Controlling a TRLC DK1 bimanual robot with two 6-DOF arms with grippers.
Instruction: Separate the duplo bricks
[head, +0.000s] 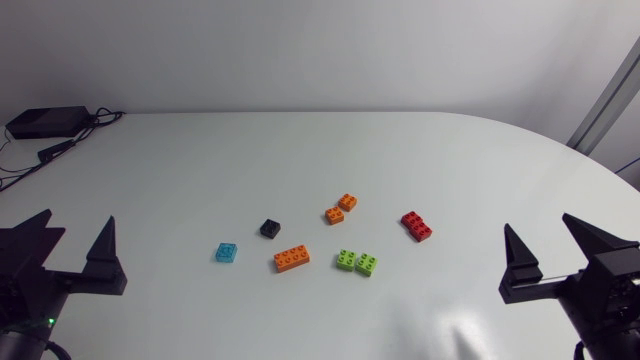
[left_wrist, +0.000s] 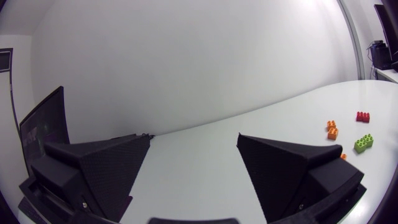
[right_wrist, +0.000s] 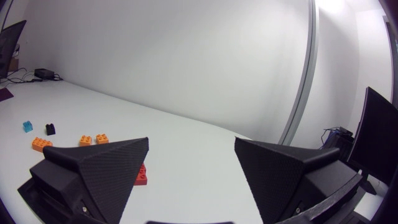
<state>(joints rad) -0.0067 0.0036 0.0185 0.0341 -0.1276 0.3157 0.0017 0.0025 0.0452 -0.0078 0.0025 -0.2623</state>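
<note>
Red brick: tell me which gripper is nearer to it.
Right. The right gripper stands open to the right of the red brick, nothing between them. The left gripper is far off, beyond the blue brick and black brick.

1. A long orange brick (head: 291, 258) lies flat, studs up.
2. A blue brick (head: 227, 252) lies to its left, apart.
3. A black brick (head: 270, 228) sits just beyond its left end.
4. A near orange brick (head: 334, 215) and a far orange brick (head: 347, 202) lie close together beyond its right end.
5. A left green brick (head: 345, 260) and a right green brick (head: 367, 264) sit side by side just right of it.
6. A red brick (head: 416, 226) lies angled, farther right.
</note>
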